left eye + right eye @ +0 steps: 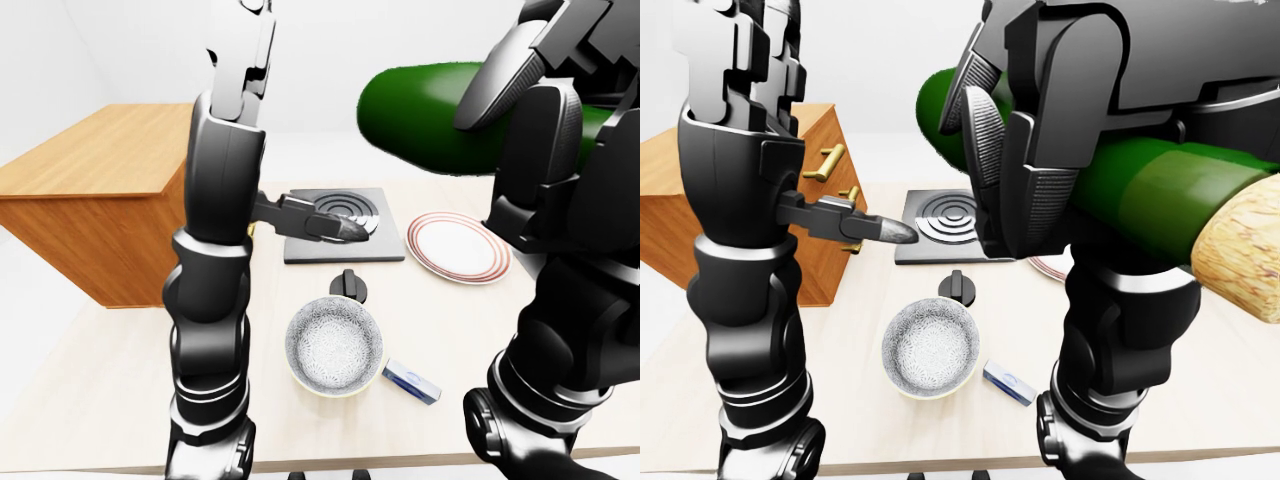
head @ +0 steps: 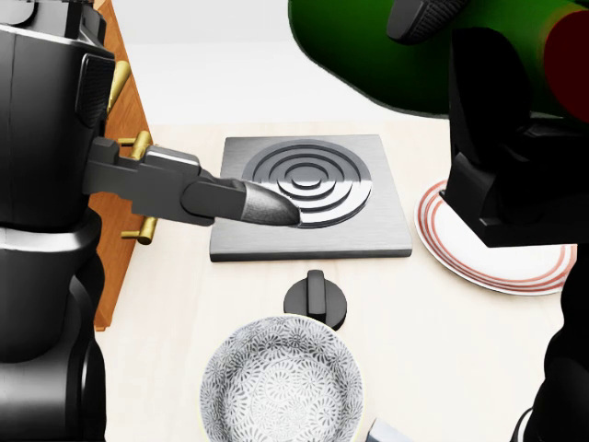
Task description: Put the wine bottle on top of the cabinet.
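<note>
1. Pale tabletop under plain white walls, carrying everything at low level below both raised hands.
2. Wooden cabinet off beyond the left hand, flat top bare and lower than the lifted bottle; judged ready to receive it.
3. Green wine bottle lying roughly level in the right hand, fingers wrapped round its body, cork end toward the right-eye view's right edge; held high, presumably to clear the cabinet's top.
4. Left hand empty, a finger stretched out over the hob plate, grasping nothing; other fingers hidden, so exact spread unclear.
5. Red-rimmed plate beneath the right hand, patterned bowl and black knob between the arms, small blue-and-white item just beside the bowl; all untouched.
</note>
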`<state>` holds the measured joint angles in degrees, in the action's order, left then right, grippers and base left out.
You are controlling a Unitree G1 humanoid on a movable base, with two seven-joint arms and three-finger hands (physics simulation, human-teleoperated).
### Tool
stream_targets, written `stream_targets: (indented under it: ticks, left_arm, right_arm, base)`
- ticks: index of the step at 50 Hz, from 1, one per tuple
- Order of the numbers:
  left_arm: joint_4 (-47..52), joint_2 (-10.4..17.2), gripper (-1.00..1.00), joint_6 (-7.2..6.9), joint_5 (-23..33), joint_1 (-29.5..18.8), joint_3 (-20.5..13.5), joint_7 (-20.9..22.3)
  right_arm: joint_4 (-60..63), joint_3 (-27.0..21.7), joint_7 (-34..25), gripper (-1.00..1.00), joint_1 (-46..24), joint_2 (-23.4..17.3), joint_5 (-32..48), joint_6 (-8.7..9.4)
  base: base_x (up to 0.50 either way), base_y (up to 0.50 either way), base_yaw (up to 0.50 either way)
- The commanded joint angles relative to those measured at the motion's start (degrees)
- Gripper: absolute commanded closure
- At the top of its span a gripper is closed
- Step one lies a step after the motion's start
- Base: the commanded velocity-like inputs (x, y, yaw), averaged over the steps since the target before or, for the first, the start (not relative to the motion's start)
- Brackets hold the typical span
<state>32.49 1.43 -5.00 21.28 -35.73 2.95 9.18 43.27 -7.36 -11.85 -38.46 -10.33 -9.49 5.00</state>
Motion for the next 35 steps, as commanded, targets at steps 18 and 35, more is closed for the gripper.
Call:
stream_targets:
  ticks: [18, 35]
  left_arm:
    - [-1.43, -6.67, -1.0, 0.0, 6.99, -2.07, 6.04, 1.89]
    - [3.87, -11.32, -1.0, 0.0, 15.02, -2.4, 9.36, 7.01]
  right_arm:
    - [1.32, -0.15, 7.49, 1.0, 0.82, -0.08, -6.94, 0.0]
    - [-1.9, 0.83, 6.71, 1.0, 2.34, 0.15, -5.75, 0.0]
  base:
    - [0.0, 0.0, 0.0]
    - [0.0, 0.0, 0.0]
